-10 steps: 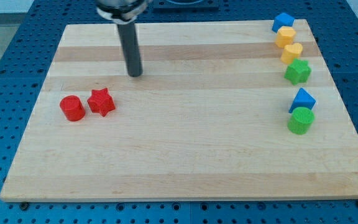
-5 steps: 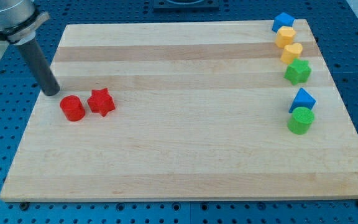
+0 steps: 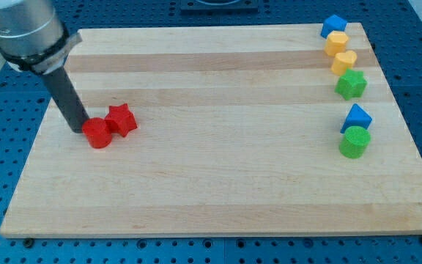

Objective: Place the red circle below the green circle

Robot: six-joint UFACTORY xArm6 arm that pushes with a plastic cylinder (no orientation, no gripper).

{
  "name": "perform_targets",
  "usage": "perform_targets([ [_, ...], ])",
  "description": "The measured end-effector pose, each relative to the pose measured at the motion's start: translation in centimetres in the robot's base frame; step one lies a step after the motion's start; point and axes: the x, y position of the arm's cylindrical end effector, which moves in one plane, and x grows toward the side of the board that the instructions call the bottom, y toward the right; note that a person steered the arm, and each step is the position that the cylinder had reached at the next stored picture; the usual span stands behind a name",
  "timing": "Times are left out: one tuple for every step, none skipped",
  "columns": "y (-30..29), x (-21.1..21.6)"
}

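The red circle lies at the board's left, touching the red star on its upper right. My tip rests against the red circle's left side. The green circle sits far off at the view's right, just below a blue triangle.
Along the right edge, from the top: a blue block, a yellow block, a yellow block and a green star. The wooden board lies on a blue perforated table.
My tip moved from the board's upper middle to the left, then down to the red circle. The red circle has shifted right and down; the red star has been nudged slightly.
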Motion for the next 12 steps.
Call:
perform_targets([
  [1.7,1.8],
  [3.7,3.7],
  [6.9,4.9],
  [10.6,5.8],
  [13.6,7.5],
  [15.6,9.8],
  [16.9,10.1],
  [16.9,9.5],
  [16.9,8.3],
  [17.5,7.5],
  [18.0,6.3],
  [19.7,5.8],
])
